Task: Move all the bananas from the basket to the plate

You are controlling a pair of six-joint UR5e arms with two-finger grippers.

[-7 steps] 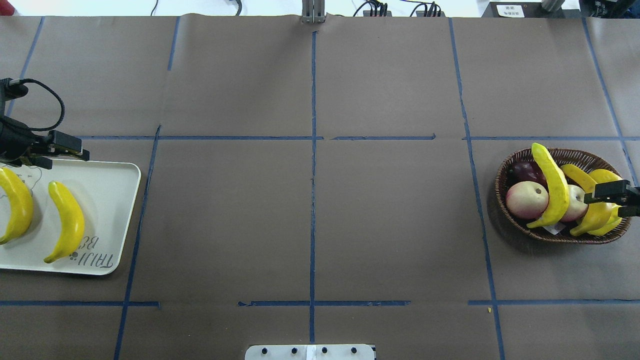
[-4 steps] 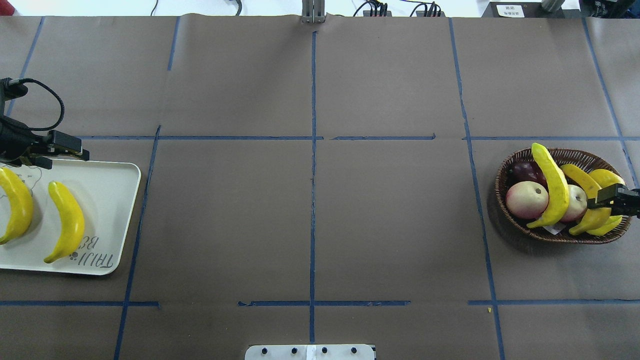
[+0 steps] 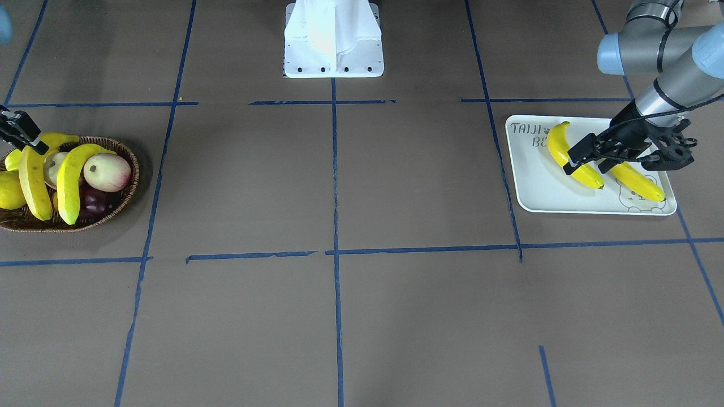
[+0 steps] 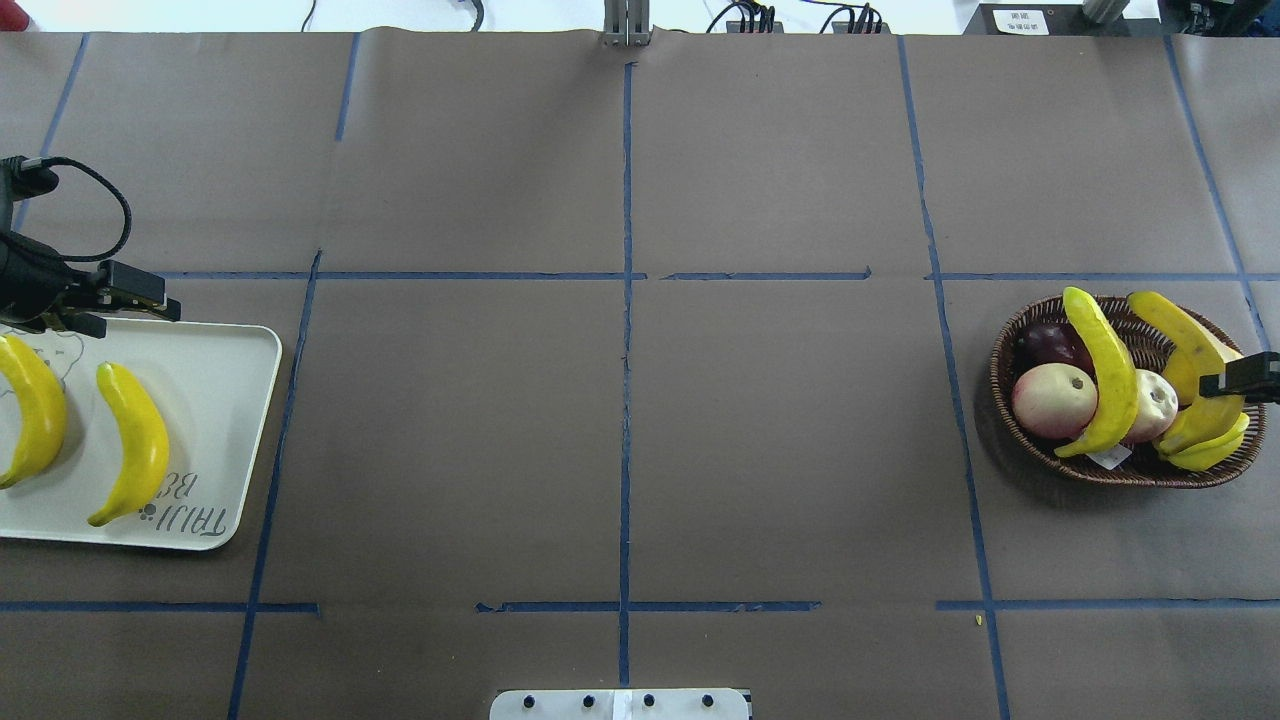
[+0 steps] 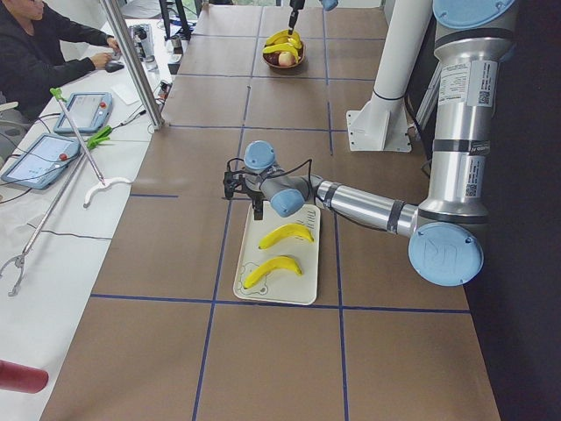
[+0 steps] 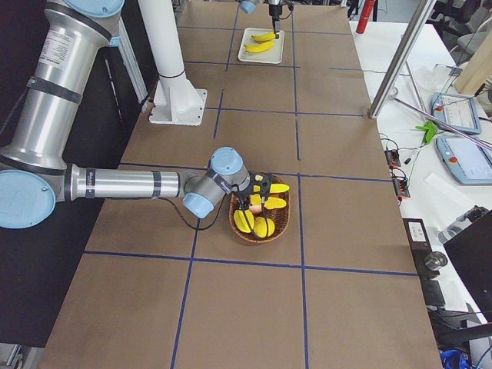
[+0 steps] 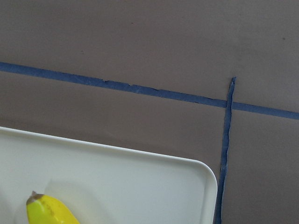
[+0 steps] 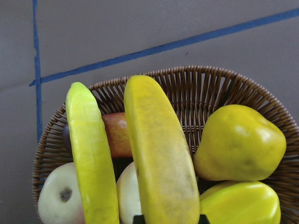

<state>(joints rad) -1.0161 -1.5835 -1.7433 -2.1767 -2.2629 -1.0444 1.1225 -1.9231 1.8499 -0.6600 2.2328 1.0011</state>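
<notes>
Two yellow bananas (image 4: pixel 130 445) (image 4: pixel 35 410) lie side by side on the white plate (image 4: pixel 220 400) at the table's left end. My left gripper (image 4: pixel 110 303) hovers open and empty over the plate's far edge. At the right end, the wicker basket (image 4: pixel 997 395) holds a banana (image 4: pixel 1105 375) leaning across the other fruit. My right gripper (image 4: pixel 1240 380) is shut on a second banana (image 4: pixel 1175 335), whose far end sticks up past the rim. The right wrist view shows this held banana (image 8: pixel 159 158) between the fingertips, with the leaning banana (image 8: pixel 91 154) beside it.
The basket also holds a pink-white peach (image 4: pixel 1052 400), a dark plum (image 4: pixel 1050 345), a pale apple (image 4: pixel 1155 400) and yellow-green mango-like fruits (image 8: pixel 238 142). Blue tape lines cross the brown table. The robot's base plate (image 4: pixel 620 703) sits at the near edge. A person (image 5: pixel 35 53) sits at a side desk.
My right gripper has shut on the banana and risen slightly, tilting its far end up over the basket's rim. The left arm and the plate's bananas have not moved.
</notes>
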